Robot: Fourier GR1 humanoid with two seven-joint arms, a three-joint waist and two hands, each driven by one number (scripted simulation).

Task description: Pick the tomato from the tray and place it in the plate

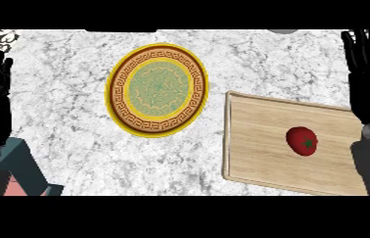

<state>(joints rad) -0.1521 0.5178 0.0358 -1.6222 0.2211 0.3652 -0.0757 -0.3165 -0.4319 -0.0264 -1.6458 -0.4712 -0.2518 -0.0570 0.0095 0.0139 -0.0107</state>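
A red tomato [302,141] with a green stem spot lies on the wooden tray [260,149] at the lower right. To the tray's left sits a round plate [157,90] with a yellow rim, a brown key-pattern band and a green centre; nothing lies on it. My right hand [357,70] stands at the right edge, fingers straight and up, just right of the tray and apart from the tomato. At the left edge my left hand [4,92] shows as a dark strip, fingers up, holding nothing.
The counter [65,56] is grey-white marble. A teal and pink block [22,171] sits at the lower left corner. A grey object [285,31] peeks in at the top right edge.
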